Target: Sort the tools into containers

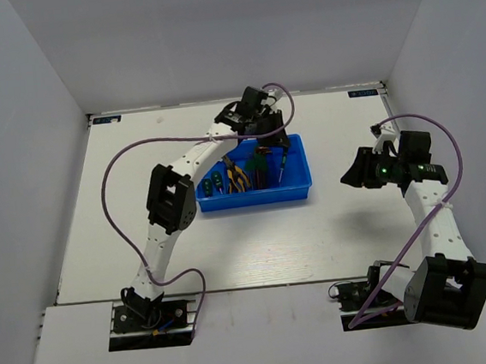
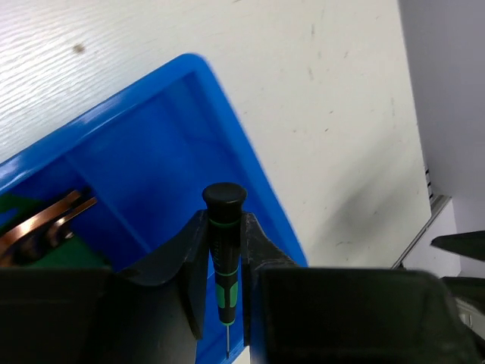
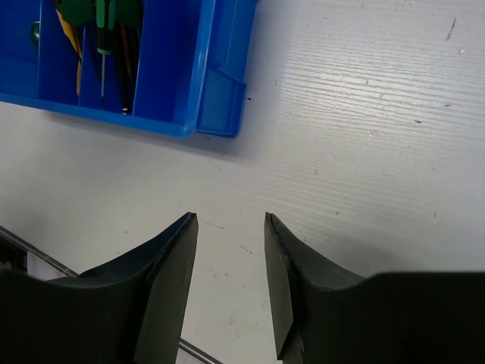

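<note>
The blue tray [image 1: 253, 201] sits mid-table. Its left compartments hold green-handled screwdrivers [image 1: 213, 183], yellow-and-black pliers [image 1: 236, 176] and the hex key set [image 1: 261, 165]. My left gripper [image 1: 277, 147] hangs over the tray's right compartment. In the left wrist view the gripper [image 2: 225, 227] is shut on a slim black-and-green screwdriver [image 2: 223, 254], tip down, over the tray [image 2: 182, 129]. My right gripper [image 1: 356, 175] is open and empty over bare table right of the tray. In the right wrist view the gripper [image 3: 229, 220] is partly open, and the tray [image 3: 220, 76] shows at the upper left.
White walls enclose the table on three sides. The left arm's purple cable loops over the table left of the tray. In the left wrist view the hex keys [image 2: 42, 227] show at the left edge of the frame.
</note>
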Robot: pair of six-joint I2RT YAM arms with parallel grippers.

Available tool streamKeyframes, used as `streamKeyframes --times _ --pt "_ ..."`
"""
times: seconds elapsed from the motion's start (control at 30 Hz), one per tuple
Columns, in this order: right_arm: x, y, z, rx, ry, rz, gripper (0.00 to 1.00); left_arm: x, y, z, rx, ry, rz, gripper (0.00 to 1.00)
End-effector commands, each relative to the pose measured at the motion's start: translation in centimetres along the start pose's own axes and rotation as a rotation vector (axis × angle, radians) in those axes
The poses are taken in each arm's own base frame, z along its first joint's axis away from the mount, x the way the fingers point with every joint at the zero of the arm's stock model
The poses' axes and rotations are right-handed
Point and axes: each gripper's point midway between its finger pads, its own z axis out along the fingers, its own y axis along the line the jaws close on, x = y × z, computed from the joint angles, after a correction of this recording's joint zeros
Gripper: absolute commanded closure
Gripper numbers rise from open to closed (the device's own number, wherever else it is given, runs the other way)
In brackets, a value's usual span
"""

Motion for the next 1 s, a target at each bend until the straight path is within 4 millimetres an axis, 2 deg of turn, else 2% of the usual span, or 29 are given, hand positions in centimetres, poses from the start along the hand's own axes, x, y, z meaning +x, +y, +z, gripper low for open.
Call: streamKeyframes --times 0.0,0.07,0.23,0.33,0.4,0.43,0.47,0.53,0.57,0.6,0.63,0.67,0.73,0.8,0.87,0.9,0.93,0.97 --pt "-0.3 -0.5 0.1 0.016 -0.015 -0.004 0.53 -3.8 -3.6 -2.0 0.043 -0.168 0.015 1.0" --pt "-0.2 -0.5 0.1 0.019 -0.015 -0.005 0.53 -3.1 -3.9 -1.2 0.035 -0.17 0.008 1.0" --pt "-0.3 -0.4 0.0 0.013 -0.016 -0.001 0.53 -2.6 -1.8 -0.4 -0.068 -0.2 -0.033 1.0" --pt "-0.3 -0.2 0.1 0.003 -0.016 -0.007 0.53 -2.8 -1.9 -0.1 -0.082 -0.234 -0.044 0.99" --pt "-0.2 -0.1 0.0 -0.002 -0.017 -0.006 0.53 -2.5 -2.4 0.1 -0.076 -0.229 -0.047 0.89" --pt "-0.2 0.0 0.0 -0.008 -0.015 -0.009 0.53 -2.4 -2.6 0.5 -0.08 -0.232 -0.042 0.78" --pt "-0.1 -0.1 0.0 -0.005 -0.012 -0.005 0.53 -2.9 -2.9 0.1 -0.082 -0.246 -0.041 0.52" --pt "-0.3 0.1 -0.1 -0.012 -0.017 -0.011 0.53 -2.3 -2.9 0.6 -0.095 -0.23 -0.039 0.37" --pt "-0.2 0.1 -0.1 -0.009 -0.015 -0.006 0.53 -2.4 -3.1 0.4 -0.096 -0.229 -0.04 0.19" --pt "-0.3 0.1 -0.1 -0.01 -0.018 -0.01 0.53 -2.4 -3.1 0.4 -0.096 -0.229 -0.04 0.12" --pt "-0.2 0.1 -0.1 -0.01 -0.017 -0.011 0.53 -2.4 -3.0 0.4 -0.097 -0.228 -0.029 0.09" --pt "-0.2 0.1 -0.1 -0.013 -0.015 -0.011 0.53 -2.7 -3.1 -0.1 -0.105 -0.238 -0.029 0.0" --pt "-0.2 0.2 -0.1 -0.018 -0.014 -0.01 0.53 -3.5 -3.6 -1.0 -0.103 -0.263 -0.013 0.0" --pt "-0.1 0.3 -0.1 -0.021 -0.015 -0.016 0.5 -4.7 -5.9 -3.5 -0.074 -0.297 0.026 0.0" --pt "-0.1 0.1 -0.1 -0.013 -0.014 -0.025 0.36 -6.1 -7.7 -6.4 -0.068 -0.358 0.097 0.06" --pt "-0.2 -0.1 -0.2 -0.002 -0.016 -0.028 0.34 -5.7 -8.5 -7.6 -0.075 -0.364 0.136 0.22" --pt "-0.1 -0.1 -0.1 0.003 -0.014 -0.035 0.3 -5.6 -9.1 -10.7 -0.109 -0.407 0.19 0.37" --pt "-0.2 -0.3 -0.2 0.014 -0.019 -0.042 0.3 -5.3 -8.8 -12.4 -0.134 -0.421 0.205 0.65"
